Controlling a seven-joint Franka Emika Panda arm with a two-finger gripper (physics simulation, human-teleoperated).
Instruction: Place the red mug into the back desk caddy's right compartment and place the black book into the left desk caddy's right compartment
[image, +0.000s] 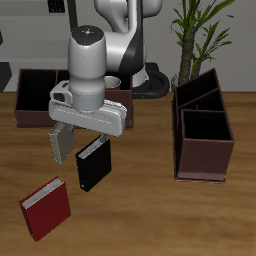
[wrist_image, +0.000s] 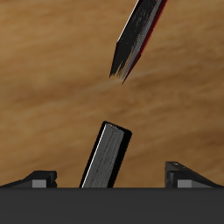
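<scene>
1. Books lie nearest the table's front edge: a red book (image: 46, 209) upright on the wood, and the black book (image: 93, 164) just behind it, toward the robot, its white page-edge strip at the end facing the arm.

2. Gripper (image: 78, 146) hangs directly above the black book's strip end. In the wrist view both fingertips (wrist_image: 42, 178) stand wide apart with the book (wrist_image: 107, 156) between them, touching neither; the jaws hold nothing.

3. The black book's long axis runs nearly square to the line between the fingers, so a straight descent looks likely to bring the pads down on either side of its thin dimension. That alignment is the relation the pickup turns on.

4. A grey-beige book (image: 60, 143) stands just beside the gripper, partly hidden by the fingers.

5. The left desk caddy (image: 205, 132) sits well apart from the black book, across the table, its right compartment (image: 205, 145) unoccupied.

6. Farthest back, the red mug (image: 112, 84) shows behind the arm, apparently already in the back desk caddy (image: 35, 95); the arm hides most of it.
</scene>
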